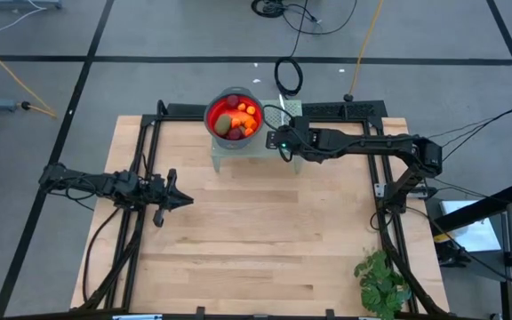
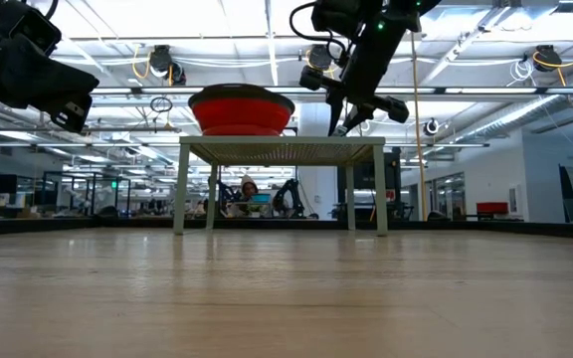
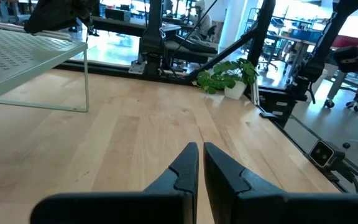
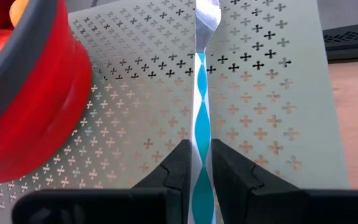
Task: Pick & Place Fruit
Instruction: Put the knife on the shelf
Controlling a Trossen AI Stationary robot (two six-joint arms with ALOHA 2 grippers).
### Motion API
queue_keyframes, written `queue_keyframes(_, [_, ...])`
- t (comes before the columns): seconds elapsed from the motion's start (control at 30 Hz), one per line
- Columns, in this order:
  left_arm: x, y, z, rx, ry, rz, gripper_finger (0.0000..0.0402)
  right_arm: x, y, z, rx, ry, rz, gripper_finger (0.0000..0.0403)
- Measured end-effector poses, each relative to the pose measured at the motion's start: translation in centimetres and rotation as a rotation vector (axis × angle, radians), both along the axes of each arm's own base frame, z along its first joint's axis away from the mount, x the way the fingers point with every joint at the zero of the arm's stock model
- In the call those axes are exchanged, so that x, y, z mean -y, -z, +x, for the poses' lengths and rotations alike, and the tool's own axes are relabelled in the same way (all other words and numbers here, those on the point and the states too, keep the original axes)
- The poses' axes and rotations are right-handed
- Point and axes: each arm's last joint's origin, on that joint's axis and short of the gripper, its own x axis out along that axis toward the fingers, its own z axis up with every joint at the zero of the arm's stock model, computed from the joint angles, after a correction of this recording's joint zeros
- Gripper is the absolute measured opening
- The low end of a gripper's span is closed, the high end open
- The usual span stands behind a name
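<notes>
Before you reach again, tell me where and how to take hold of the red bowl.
Grip the rim of the red bowl from straight above, one finger inside and one outside. It sits upright on the perforated stand, its flared wall is too wide to span, and the fruit fills the middle. The right gripper, part open around the fork's handle, is nearest.

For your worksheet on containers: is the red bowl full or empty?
Full: the red bowl on the small stand holds orange, dark red and olive fruit.
</notes>
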Motion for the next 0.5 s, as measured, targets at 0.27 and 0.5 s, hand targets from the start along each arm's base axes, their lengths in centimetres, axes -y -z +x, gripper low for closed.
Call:
queue_keyframes(0.27, [0.0,0.0,0.0,0.000,0.000,-0.003,0.0024,-0.1,1.1,-0.3,-0.001,0.024,0.016,0.0069])
queue_keyframes(0.5, [0.0,0.0,0.0,-0.003,0.017,-0.016,0.0024,0.0,1.5,-0.1,0.039,0.023,-0.002,0.0100])
